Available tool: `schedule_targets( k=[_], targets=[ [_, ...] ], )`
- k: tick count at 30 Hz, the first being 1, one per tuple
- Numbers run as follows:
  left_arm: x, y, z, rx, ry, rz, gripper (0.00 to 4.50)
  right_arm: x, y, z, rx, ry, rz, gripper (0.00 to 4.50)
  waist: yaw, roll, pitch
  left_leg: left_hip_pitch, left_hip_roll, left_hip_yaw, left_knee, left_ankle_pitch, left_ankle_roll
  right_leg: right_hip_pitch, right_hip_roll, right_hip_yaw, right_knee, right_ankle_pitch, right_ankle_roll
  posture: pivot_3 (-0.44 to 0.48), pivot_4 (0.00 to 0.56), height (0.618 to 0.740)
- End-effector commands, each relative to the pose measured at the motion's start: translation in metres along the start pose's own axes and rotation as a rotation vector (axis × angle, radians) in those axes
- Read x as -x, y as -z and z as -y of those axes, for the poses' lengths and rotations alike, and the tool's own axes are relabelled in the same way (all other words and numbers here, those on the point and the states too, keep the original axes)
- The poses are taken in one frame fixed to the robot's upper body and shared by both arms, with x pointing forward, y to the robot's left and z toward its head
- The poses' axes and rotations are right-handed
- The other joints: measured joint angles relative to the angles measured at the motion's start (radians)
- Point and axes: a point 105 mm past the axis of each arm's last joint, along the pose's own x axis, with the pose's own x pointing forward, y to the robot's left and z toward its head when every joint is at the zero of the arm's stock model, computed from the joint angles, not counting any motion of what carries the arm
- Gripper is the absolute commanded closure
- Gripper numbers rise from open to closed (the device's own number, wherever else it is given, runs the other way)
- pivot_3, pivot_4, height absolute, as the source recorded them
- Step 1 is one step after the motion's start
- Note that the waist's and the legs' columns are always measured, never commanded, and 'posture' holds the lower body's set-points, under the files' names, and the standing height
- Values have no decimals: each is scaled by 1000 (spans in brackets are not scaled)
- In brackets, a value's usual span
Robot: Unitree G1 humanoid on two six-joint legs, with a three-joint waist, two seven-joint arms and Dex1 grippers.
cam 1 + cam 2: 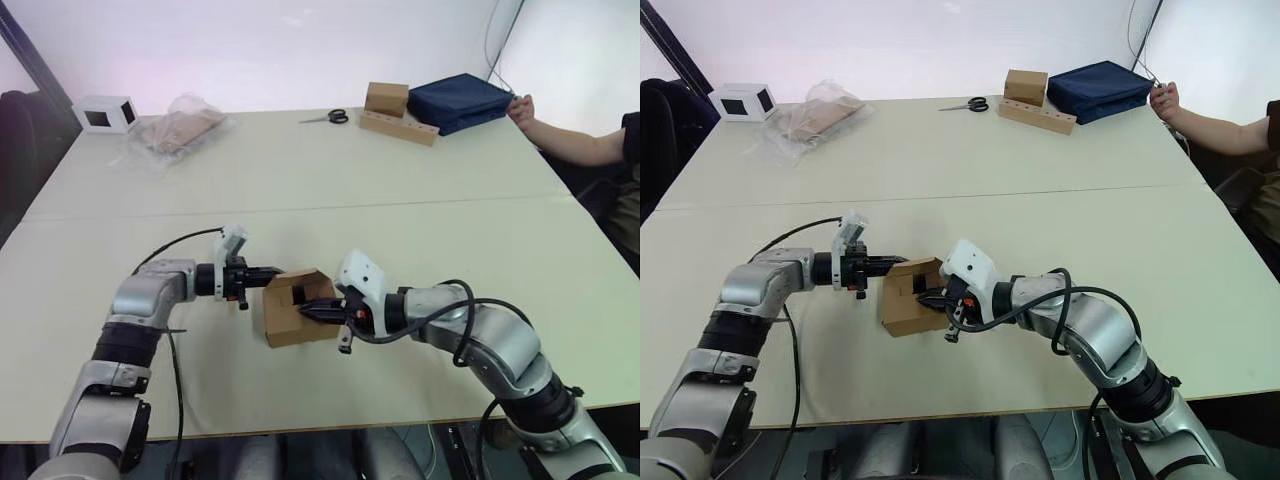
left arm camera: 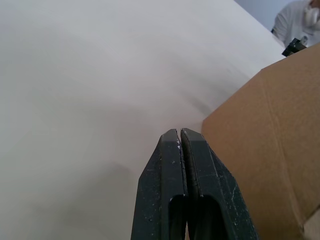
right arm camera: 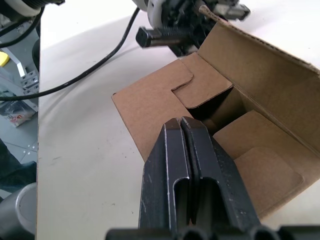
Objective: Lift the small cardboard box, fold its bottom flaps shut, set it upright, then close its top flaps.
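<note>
The small cardboard box (image 1: 288,328) lies on the table between my two grippers, one open end facing up. At that end two inner flaps (image 3: 155,102) are folded partly inward and a larger flap (image 3: 260,65) still stands out; I cannot tell whether these are the top flaps or the bottom ones. My right gripper (image 1: 306,310) is shut, its tips (image 3: 180,122) at the edge of the folded flaps. My left gripper (image 1: 274,272) is shut too, its tips (image 2: 179,133) against the box's far side wall (image 2: 270,145).
At the far left of the table are a white cube with a dark window (image 1: 105,113) and a plastic bag (image 1: 180,128). Scissors (image 1: 330,117), a brown cube on a slab (image 1: 398,112) and a navy bag (image 1: 460,100) lie far back. A person's arm (image 1: 570,140) rests far right.
</note>
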Motion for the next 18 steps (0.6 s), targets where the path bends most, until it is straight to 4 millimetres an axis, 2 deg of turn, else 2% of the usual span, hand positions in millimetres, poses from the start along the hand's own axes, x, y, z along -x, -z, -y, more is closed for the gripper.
schedule_targets(
  k=[1, 4, 6, 10, 13, 16, 18],
  targets=[
    [25, -16, 0, -39, -74, 59, 4448, 2, -7, 1, 19, 0, 31, 4500, -1, 0, 0, 0, 0, 0, 0, 0, 0, 0, 0, 0, 0, 0, 0, 0, 150, 740],
    [50, -26, 6, -64, -144, 84, 4448, 2, -8, 1, 24, -4, 37, 4500, 0, 0, 0, 0, 0, 0, 0, 0, 0, 0, 0, 0, 0, 0, 0, 0, 150, 740],
    [64, -32, 22, -66, -137, 86, 4448, 3, -9, 2, 28, -3, 41, 4500, 0, 0, 0, 0, 0, 0, 0, 0, 0, 0, 0, 0, 0, 0, 0, 0, 150, 740],
    [79, -25, 60, -49, -93, 33, 4448, 3, -10, 1, 24, -7, 54, 4500, 1, 0, 0, 0, 0, 1, -2, 0, 0, -1, -1, 1, 0, 0, 0, 0, 150, 740],
    [81, -18, 82, -28, -67, 8, 4448, 2, -10, 0, 21, -8, 59, 4500, 3, 0, 0, 0, 0, 0, -2, 0, 0, 0, -2, 0, 0, 0, 0, 0, 150, 740],
    [72, -12, 98, -12, -31, 9, 4448, 0, -11, -2, 16, -16, 65, 4500, 6, 0, 0, 0, 0, 0, -1, 0, 0, 0, -2, 0, 0, 0, 0, 0, 150, 740],
    [63, -7, 103, -4, -21, 12, 4448, -1, -11, -3, 13, -22, 67, 4500, 5, 0, 0, 0, 0, 0, -1, 0, 0, 0, -2, 0, 0, 0, 0, 0, 150, 740]
  ],
)
